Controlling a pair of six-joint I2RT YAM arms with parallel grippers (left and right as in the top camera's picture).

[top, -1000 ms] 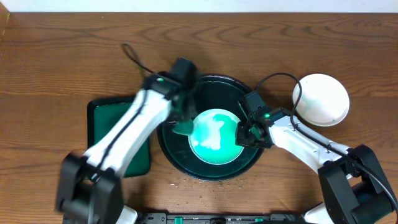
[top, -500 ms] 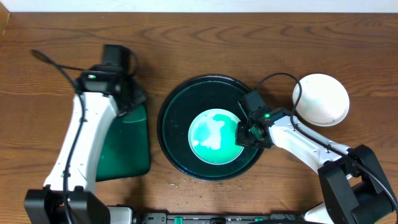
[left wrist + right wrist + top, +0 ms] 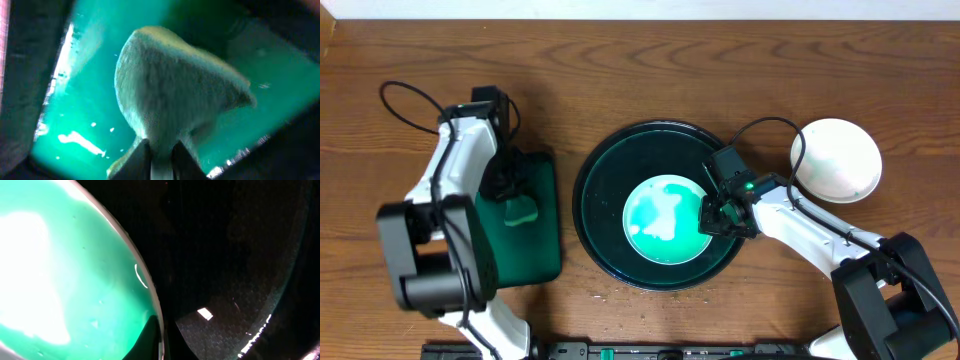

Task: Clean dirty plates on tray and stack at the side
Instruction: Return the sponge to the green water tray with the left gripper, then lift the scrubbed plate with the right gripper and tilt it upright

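Sponge (image 3: 175, 90) pinched by left end effector (image 3: 162, 162) over rectangular tray (image 3: 535, 255), right end effector (image 3: 712, 215) reaching inward, clamped on mint plate (image 3: 665, 225)

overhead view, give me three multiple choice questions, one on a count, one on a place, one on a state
1. Plates on the round tray: A one B two C three.
2. The green sponge is over: A the rectangular tray B the round tray C a cup.
3. The right tool is: A open in the air B shut on the rim of the mint plate C holding a spoon.
A, only the mint plate lies there, the white plate is on the table; A, a dark green rectangle lies beneath it; B, it pinches the rim.
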